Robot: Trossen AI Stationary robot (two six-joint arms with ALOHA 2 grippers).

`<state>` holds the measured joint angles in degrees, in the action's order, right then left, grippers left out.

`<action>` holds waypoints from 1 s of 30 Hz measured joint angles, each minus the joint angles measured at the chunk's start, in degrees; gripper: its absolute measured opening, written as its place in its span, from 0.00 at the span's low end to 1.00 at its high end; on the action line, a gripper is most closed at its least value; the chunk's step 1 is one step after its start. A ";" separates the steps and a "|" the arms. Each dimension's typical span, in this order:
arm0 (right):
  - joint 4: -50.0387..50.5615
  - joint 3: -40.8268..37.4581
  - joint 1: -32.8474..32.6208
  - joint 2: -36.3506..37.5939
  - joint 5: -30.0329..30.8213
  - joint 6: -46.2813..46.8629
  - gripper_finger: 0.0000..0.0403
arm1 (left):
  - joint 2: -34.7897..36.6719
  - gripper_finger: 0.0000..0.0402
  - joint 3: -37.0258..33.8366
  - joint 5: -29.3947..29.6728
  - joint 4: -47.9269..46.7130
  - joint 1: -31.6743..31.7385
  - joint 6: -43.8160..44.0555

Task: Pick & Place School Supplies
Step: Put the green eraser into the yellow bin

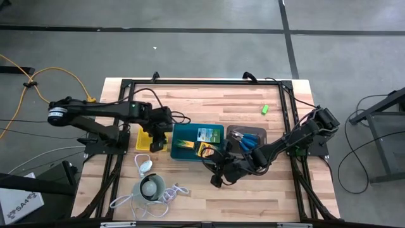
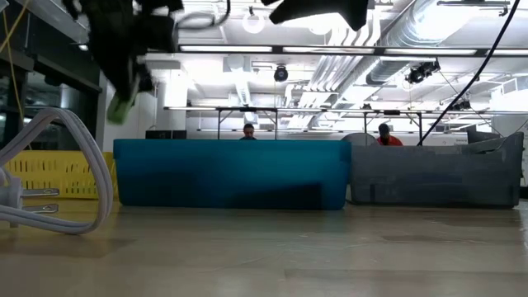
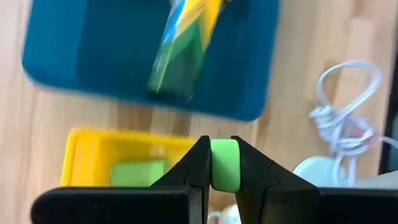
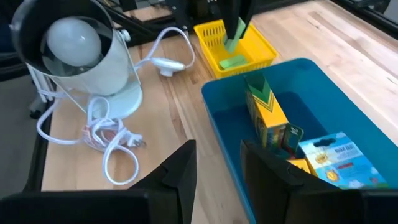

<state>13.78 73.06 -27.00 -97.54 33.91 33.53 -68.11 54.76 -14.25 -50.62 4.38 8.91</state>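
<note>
Pinching lime-green block [image 3: 224, 165] in left hand [image 3: 224, 177] above yellow tray [image 3: 93, 155], right hand [image 4: 217, 165] spread.

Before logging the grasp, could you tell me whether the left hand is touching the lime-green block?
Touching: the left wrist view shows the left hand clamping the lime-green block between both fingers.

Two black, cable-trailing jointed arms [image 1: 101, 113]

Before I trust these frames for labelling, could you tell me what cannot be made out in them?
- Dark grey tray: high view, right arm covers its contents.
- Teal tray: low view, wall hides contents.
- Crayon box: left wrist view, blurred, print unreadable.
- Right gripper: right wrist view, fingertips cut off by the edge.
</note>
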 joint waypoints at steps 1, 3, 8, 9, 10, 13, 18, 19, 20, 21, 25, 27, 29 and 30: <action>0.48 0.02 0.00 0.00 -0.04 0.34 0.28 | -0.02 0.10 -1.12 -0.52 -0.05 0.75 0.03; 1.28 0.01 0.02 0.00 -0.02 1.15 0.28 | 0.08 0.10 -2.61 -1.93 0.11 2.37 -0.19; 2.30 0.02 0.00 0.00 -0.04 2.64 0.28 | 0.19 0.10 -4.58 -3.94 0.94 6.43 -3.21; 2.53 0.02 0.00 0.00 -0.02 2.91 0.28 | 0.19 0.10 -5.30 -5.05 1.62 7.25 -3.67; 2.66 0.00 -0.05 0.00 -0.04 2.97 0.28 | 0.19 0.10 -6.07 -6.31 2.30 7.94 -4.18; 2.62 0.02 -0.39 0.00 -0.02 3.01 0.28 | 0.19 0.10 -8.47 -9.01 3.25 9.81 -4.91; 2.84 0.01 -0.59 0.00 -0.06 3.92 0.28 | 0.19 0.10 -11.79 -10.62 4.60 12.37 -5.34; 2.88 0.00 -0.72 0.00 -0.04 3.94 0.28 | 0.20 0.10 -12.15 -11.23 4.81 12.77 -5.75; 2.88 0.01 -0.74 0.00 -0.02 3.96 0.28 | 0.22 0.10 -12.56 -12.03 5.24 13.13 -6.14; 2.88 0.00 -0.74 0.00 -0.02 3.97 0.28 | 0.22 0.10 -12.99 -12.75 5.77 13.41 -6.45; 2.88 0.02 -0.74 0.00 -0.03 4.12 0.28 | 0.22 0.10 -14.16 -15.81 7.20 14.62 -8.54; 2.88 0.02 -0.74 0.00 -0.09 4.36 0.28 | 0.22 0.10 -14.67 -16.55 7.38 14.92 -9.34; 2.86 0.00 -0.74 0.00 -0.72 4.36 0.28 | 0.22 0.10 -15.06 -16.42 7.57 15.04 -9.53; 2.86 0.01 -0.74 0.00 -1.05 4.36 0.28 | 0.22 0.10 -15.29 -15.96 7.57 15.02 -9.55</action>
<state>16.64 73.07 -27.75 -97.54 32.86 37.89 -67.90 39.47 -30.21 -43.05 19.40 -0.64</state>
